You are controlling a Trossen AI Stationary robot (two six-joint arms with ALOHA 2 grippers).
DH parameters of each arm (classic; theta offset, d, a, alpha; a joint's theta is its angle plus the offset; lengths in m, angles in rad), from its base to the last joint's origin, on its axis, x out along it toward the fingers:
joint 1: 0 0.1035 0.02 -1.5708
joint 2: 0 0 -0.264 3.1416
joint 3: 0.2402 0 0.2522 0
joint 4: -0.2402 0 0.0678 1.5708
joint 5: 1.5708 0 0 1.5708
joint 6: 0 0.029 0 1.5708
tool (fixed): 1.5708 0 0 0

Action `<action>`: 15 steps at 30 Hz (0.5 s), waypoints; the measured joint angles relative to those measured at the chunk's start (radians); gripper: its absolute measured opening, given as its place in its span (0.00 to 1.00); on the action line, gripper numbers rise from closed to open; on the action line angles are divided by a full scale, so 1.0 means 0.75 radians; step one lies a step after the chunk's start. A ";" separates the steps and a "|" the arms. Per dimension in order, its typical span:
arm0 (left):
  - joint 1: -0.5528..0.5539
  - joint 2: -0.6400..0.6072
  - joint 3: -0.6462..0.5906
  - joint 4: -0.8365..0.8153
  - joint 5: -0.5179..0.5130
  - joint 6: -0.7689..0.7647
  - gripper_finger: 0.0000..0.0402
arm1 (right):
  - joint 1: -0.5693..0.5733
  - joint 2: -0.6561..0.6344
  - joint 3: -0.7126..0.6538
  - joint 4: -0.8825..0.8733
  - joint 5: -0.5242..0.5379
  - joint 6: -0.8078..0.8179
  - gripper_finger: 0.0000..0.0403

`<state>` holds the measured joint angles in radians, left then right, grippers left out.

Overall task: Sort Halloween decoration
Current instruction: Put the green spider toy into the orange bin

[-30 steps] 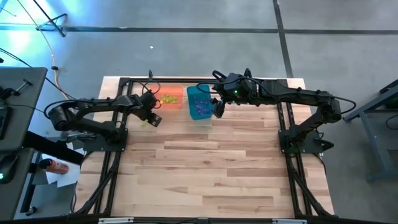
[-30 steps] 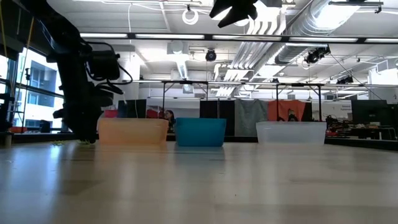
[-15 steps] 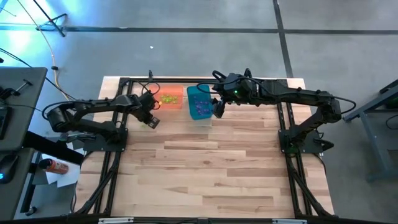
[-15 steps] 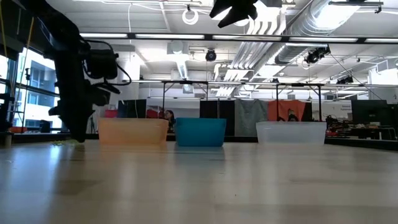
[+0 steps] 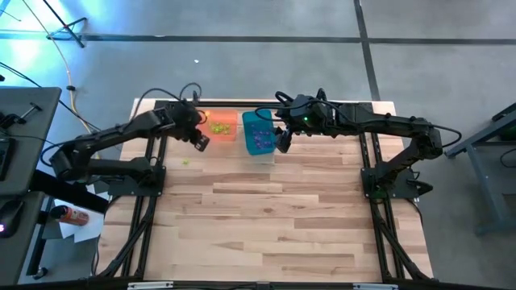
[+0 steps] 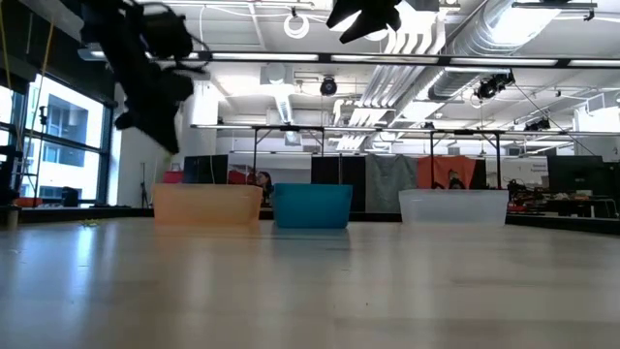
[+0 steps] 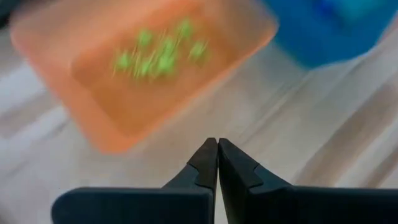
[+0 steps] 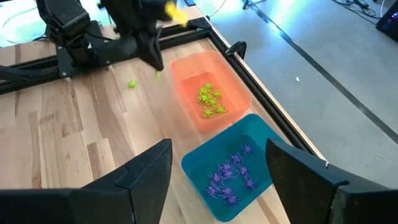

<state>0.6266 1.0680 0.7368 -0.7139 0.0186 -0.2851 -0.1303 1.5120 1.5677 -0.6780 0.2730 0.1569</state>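
Observation:
Yellow-green Halloween decoration trinkets (image 8: 210,99) lie in the orange bin (image 5: 219,127), and purple ones (image 8: 229,177) in the teal bin (image 5: 258,133). One loose yellow-green trinket lies on the wood left of the orange bin. My left gripper (image 7: 217,142) (image 5: 201,143) hangs shut above the table, beside the orange bin's near left corner. The left wrist view shows nothing between its tips. My right gripper (image 8: 217,180) (image 5: 284,141) is open high over the teal bin's right side.
A clear bin (image 6: 453,206) stands right of the teal one in the low view. A black frame rail (image 5: 242,103) runs along the table's far edge behind the bins. Bare wood (image 5: 274,217) stretches toward the near edge.
My left gripper has risen from the table surface beside the loose yellow-green trinket and drawn a little toward the orange bin, tipping less steeply downward. The right arm and the bins have kept still.

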 joint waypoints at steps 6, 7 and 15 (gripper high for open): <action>-0.024 -0.114 0.125 0.240 0.152 0.028 0.00 | 0.000 0.000 0.000 0.006 -0.014 -0.065 0.63; -0.028 -0.137 0.125 0.330 0.216 0.040 0.00 | 0.000 0.000 0.000 0.006 -0.031 -0.086 0.63; -0.119 -0.194 0.125 1.073 0.602 0.075 0.00 | 0.000 0.000 0.000 0.075 -0.153 -0.128 0.63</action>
<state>0.5376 0.9226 0.8303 0.0908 0.4701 -0.2286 -0.1303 1.5120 1.5677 -0.6215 0.1583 0.0608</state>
